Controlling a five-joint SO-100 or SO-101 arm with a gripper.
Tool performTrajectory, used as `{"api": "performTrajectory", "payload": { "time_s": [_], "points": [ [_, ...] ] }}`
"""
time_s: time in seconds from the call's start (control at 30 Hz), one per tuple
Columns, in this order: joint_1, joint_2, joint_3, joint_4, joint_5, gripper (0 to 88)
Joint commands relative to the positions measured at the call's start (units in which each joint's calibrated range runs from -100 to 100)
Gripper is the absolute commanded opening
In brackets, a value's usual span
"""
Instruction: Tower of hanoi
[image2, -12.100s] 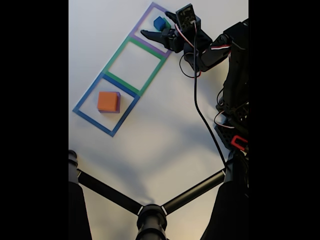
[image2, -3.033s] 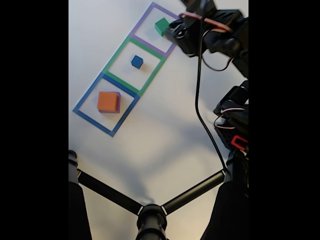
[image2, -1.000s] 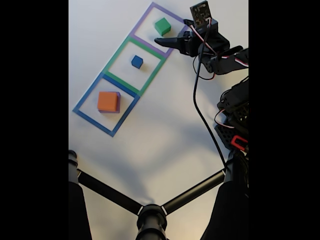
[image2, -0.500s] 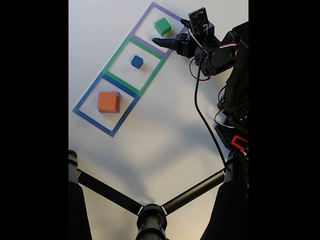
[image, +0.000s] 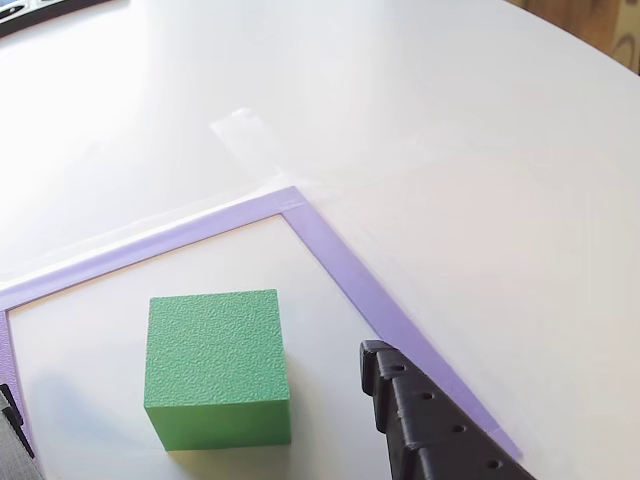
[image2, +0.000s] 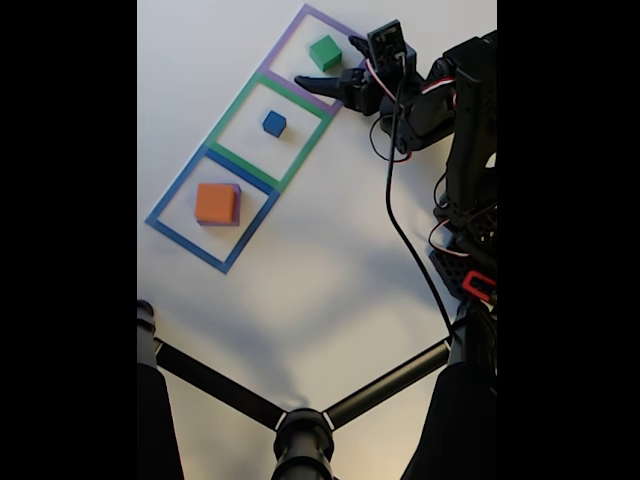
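On the white table (image2: 320, 280), we are spreading our gripper (image2: 342, 68) wide to straddle the small green cube (image2: 324, 52), sitting in 1 purple-taped square (image2: 283, 47).

Bright, even light; soft shadows

A white table (image2: 330, 250) carries three taped squares in a row, purple (image2: 283, 47), green (image2: 229, 110) and blue (image2: 180, 235), holding a green cube (image2: 324, 52), a blue cube (image2: 274, 123) and an orange block (image2: 217, 203).
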Motion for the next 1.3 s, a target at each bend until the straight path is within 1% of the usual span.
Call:
{"api": "performTrajectory", "payload": {
  "time_s": [0.0,0.27,0.5,0.83,1.27],
  "points": [
    [-1.39,0.75,-2.99,-1.69,0.00,41.0],
    [-1.32,3.63,-5.08,-1.85,0.00,39.2],
    [-1.70,3.79,-4.63,-2.09,0.00,30.8],
    [-1.47,4.76,-5.45,-2.50,0.00,24.4],
    [-1.62,6.44,-6.26,-4.20,0.00,12.9]
  ]
}}
